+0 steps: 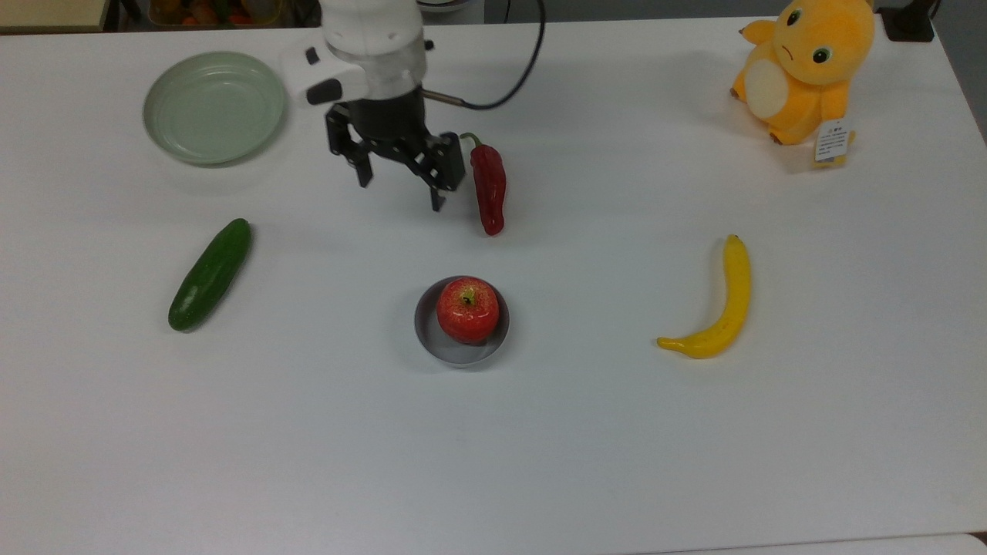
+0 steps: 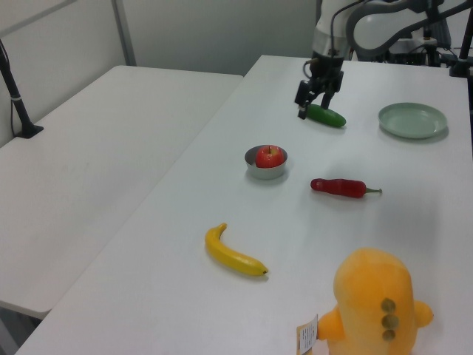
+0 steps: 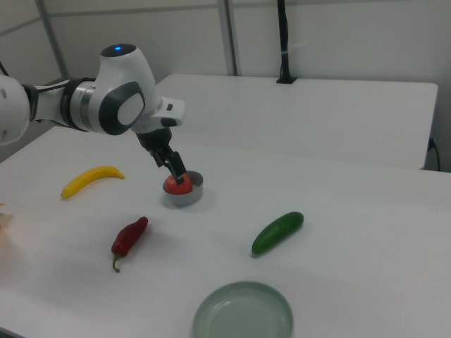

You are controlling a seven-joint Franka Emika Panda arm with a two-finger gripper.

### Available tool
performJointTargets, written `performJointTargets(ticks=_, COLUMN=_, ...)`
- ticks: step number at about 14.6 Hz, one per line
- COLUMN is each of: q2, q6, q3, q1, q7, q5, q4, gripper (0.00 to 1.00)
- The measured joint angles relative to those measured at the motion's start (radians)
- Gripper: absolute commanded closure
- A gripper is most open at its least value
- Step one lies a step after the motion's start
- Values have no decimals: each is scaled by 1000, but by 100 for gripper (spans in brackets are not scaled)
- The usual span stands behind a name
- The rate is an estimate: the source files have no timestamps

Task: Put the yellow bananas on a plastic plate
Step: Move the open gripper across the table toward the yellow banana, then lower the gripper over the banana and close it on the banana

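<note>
Jaws (image 1: pixel 398 186) hang released and empty beside the pepper (image 1: pixel 489 187); heading toward the apple at five o'clock, they risk clipping the pepper.

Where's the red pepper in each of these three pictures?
Top view: red pepper upper middle, beside the open gripper.
Left view: red pepper right of centre.
Right view: red pepper lower left.
Shared landmark: the grey dish holding the apple sits near it.
</note>
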Motion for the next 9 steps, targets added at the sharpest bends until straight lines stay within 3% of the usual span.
performJointTargets(ticks=9, q2=203, q6=0, q3=19, q1=231, q7=478, q5=0, q4=210, gripper=0)
